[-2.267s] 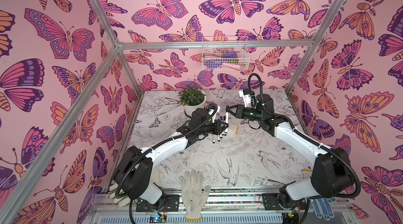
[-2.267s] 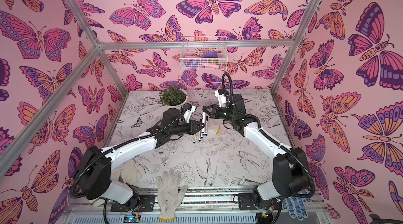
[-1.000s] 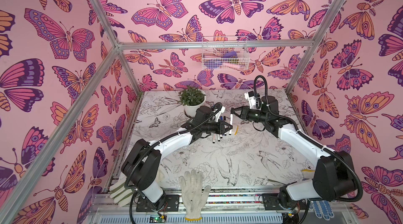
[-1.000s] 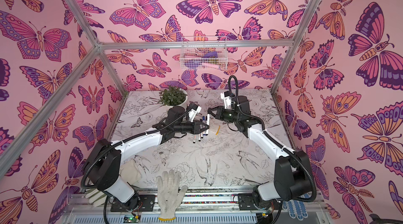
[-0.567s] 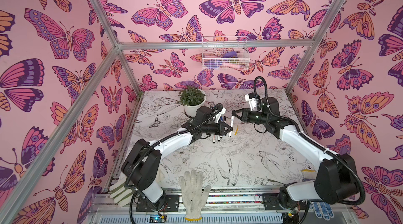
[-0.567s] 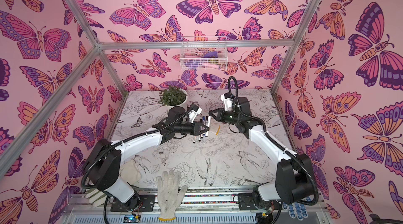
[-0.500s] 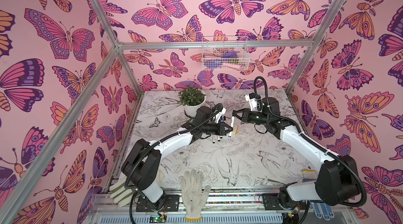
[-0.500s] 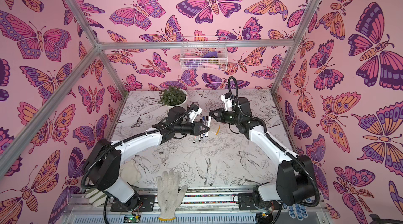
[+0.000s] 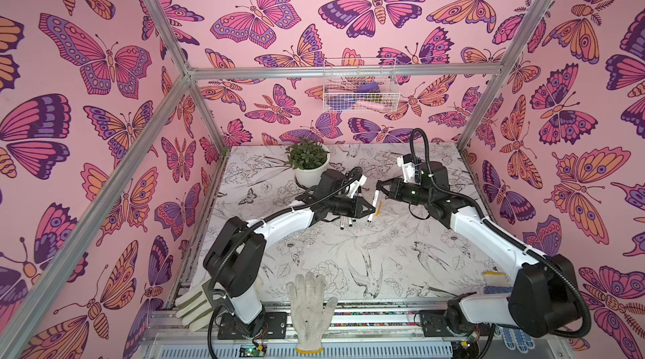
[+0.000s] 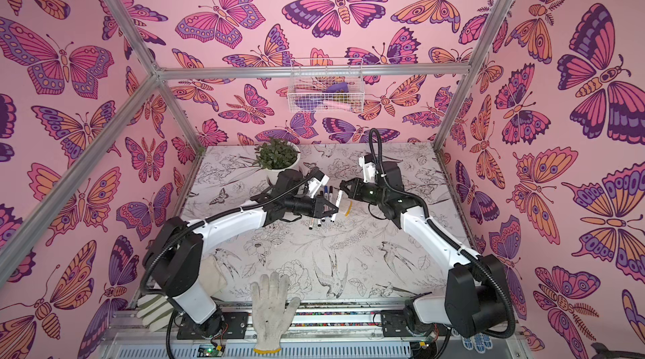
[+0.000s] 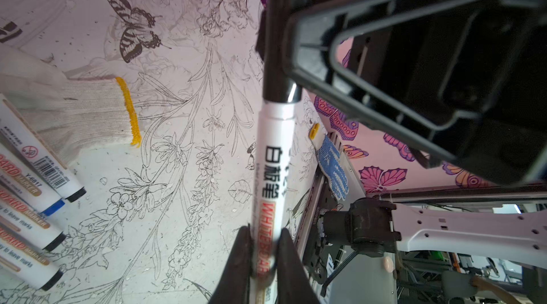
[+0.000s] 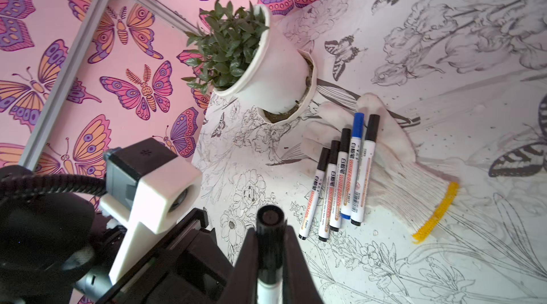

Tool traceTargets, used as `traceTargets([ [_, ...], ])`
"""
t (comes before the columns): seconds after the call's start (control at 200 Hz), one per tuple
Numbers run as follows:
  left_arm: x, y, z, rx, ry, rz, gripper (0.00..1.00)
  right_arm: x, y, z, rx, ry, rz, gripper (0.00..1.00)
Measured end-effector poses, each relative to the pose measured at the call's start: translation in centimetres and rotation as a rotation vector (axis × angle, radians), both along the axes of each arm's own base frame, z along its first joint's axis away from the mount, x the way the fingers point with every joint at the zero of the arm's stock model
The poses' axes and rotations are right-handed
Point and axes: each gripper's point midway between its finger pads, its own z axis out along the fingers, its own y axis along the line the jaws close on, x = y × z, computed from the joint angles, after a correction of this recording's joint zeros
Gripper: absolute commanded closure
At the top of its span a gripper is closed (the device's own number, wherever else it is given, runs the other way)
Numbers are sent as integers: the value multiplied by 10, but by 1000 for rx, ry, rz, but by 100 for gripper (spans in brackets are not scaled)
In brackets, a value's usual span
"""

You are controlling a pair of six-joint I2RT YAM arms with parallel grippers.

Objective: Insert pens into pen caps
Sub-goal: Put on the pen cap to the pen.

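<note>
In hand: slim white marker pen with black barrel print, up in the air, bridging both claws. The left claw is clamped on the printed barrel. The right claw is clamped on the short black plastic pen cap at the far end. The cap rim meets the white barrel with no tip showing, so I judge the cap seated or at its last push.

Next move: a short squeeze along the pen's axis if it hasn't clicked. Then the left claw lets go and the right lays the pen down. Keep both claws in line, since skew would jam it.

Below the left claw, five more white marker pens lie in a row on the floral-print tabletop, partly on a white knit glove with a yellow cuff. All are capped, four black and one blue, so this looks like the last pen.

Text: the held barrel reads "白板笔" and "WHITEBOARD". The row shows "…BOARD MARKER", "to leave marks", a barcode and what reads like "Y-6817".
</note>
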Motion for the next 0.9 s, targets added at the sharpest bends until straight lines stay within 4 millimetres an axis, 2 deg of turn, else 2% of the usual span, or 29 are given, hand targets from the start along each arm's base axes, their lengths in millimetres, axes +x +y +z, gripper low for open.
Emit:
traceTargets([
  [0.2, 23, -24, -59, 145, 33, 20, 100, 23, -7, -53, -80, 74, -71, 100],
  [0.315, 31, -28, -94, 256, 61, 43, 100, 31, -11, -87, -131, 126, -103, 100],
  [0.456, 32, -26, -124, 392, 74, 51, 100, 32, -16, -119, -173, 186, -124, 100],
  [0.646, 31, -27, -130, 500, 74, 44, 100, 33, -24, -135, -215, 211, -167, 100],
  [0.791, 27, -27, -136, 588, 65, 32, 88, 30, -28, -154, -229, 263, -190, 100],
  [0.901, 27, -27, -138, 632, 63, 32, 81, 30, -30, -157, -226, 276, -208, 100],
])
